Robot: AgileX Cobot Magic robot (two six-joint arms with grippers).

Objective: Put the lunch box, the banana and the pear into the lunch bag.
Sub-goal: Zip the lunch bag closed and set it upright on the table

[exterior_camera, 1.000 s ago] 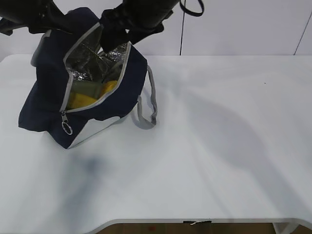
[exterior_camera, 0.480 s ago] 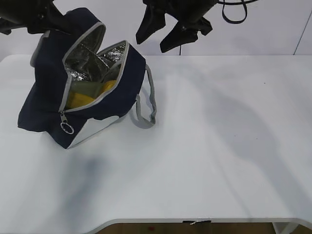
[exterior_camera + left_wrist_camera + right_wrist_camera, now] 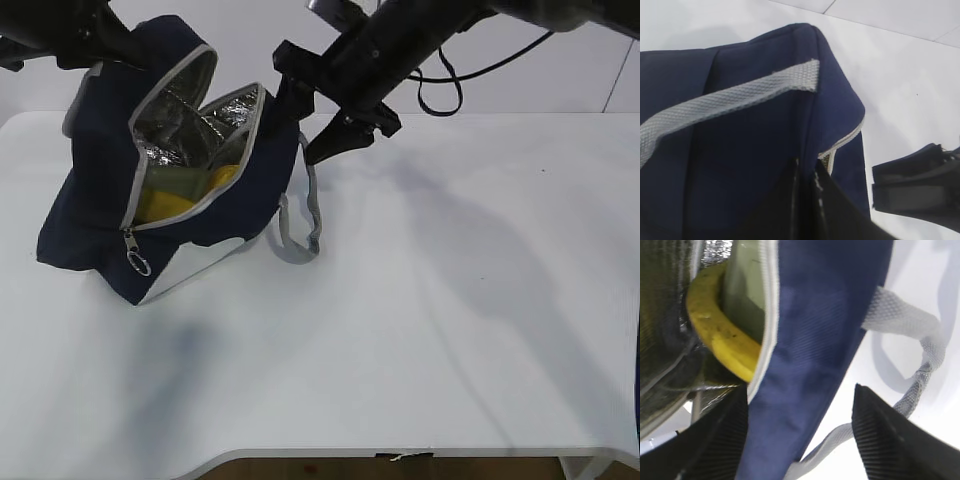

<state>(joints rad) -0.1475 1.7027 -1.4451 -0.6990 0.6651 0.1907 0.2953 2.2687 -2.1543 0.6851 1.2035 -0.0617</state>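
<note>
Lunch bag (image 3: 170, 190): soft, floppy fabric; sturdy rim best hold. Left gripper (image 3: 807, 172) pinches back wall; right gripper (image 3: 312, 108) spread, bag fabric between its jaws.

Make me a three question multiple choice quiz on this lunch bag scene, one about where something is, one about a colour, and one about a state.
1. Where is the long curved yellow banana?
A. on the white table
B. inside the navy-blue fabric lunch bag
C. in the right gripper

2. What colour are the bag's webbing handles?
A. grey
B. red
C. black

3. How do the right gripper's jaws stand?
A. shut on the zipper pull
B. shut on a handle
C. open, with the bag's fabric between them

Answers:
1 B, the right wrist view shows it behind the bag's rim, against the foil lining.
2 A, the strap loops read pale grey in every view.
3 C, the two jaws stand apart beside the bag's rim, with the bag's fabric between them.
</note>
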